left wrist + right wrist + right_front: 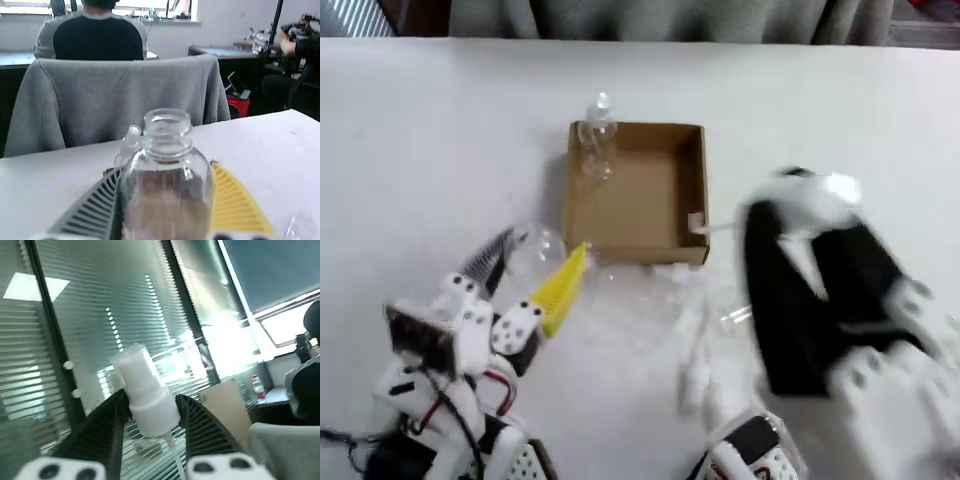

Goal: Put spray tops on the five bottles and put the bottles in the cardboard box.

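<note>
My left gripper (548, 243) is shut on a clear bottle (535, 250) with an open neck, just in front of the cardboard box (690, 170). In the left wrist view the bottle (167, 175) stands upright between the grey finger (92, 212) and the yellow finger (235, 205). A bottle with a spray top (598, 140) stands in the box's far left corner, and its top (131, 140) peeks out behind the held bottle. My right gripper (820, 195) is lifted high over the table, shut on a white spray top (147, 395) with its thin tube hanging below.
Clear bottles (725, 320) and white spray tops (695, 385) lie loose on the table in front of the box, with some clear plastic wrap (650, 290). A small white piece (698, 225) sits at the box's right wall. A grey jacket (115, 100) hangs beyond the table's far edge.
</note>
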Available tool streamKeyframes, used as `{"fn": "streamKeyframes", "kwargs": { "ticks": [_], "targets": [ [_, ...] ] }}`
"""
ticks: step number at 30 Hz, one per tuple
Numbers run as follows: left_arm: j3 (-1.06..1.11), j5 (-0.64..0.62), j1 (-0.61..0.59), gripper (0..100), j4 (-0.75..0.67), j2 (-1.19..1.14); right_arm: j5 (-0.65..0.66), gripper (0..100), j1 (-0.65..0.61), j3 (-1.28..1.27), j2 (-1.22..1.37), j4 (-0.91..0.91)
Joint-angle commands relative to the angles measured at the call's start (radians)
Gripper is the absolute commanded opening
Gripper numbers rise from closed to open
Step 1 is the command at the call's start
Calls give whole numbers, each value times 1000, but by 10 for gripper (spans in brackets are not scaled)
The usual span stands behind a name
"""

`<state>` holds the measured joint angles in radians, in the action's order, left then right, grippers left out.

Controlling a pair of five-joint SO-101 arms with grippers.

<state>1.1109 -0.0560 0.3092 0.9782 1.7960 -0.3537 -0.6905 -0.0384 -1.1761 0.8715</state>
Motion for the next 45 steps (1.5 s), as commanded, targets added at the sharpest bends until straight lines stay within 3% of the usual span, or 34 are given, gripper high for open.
{"fn": "streamKeyframes", "kwargs": {
  "ticks": [1, 6, 11, 16, 33, 45],
  "targets": [
    [-25, 49, 21, 22, 18, 25, -5, 17, -139, 32, 108, -68],
    [-26, 52, 21, 21, 18, 30, 163, 17, -263, 83, 257, -111],
    [-26, 52, 21, 21, 14, 30, 281, 17, -280, 138, 380, -107],
    [-18, 52, 21, 21, 14, 30, 278, 17, -286, 133, 417, -113],
    [21, 51, 10, 21, 3, 30, 58, 18, -308, 147, 375, -59],
    [20, 51, 10, 21, 3, 30, 44, 17, -308, 86, 360, -70]
  ]
}}
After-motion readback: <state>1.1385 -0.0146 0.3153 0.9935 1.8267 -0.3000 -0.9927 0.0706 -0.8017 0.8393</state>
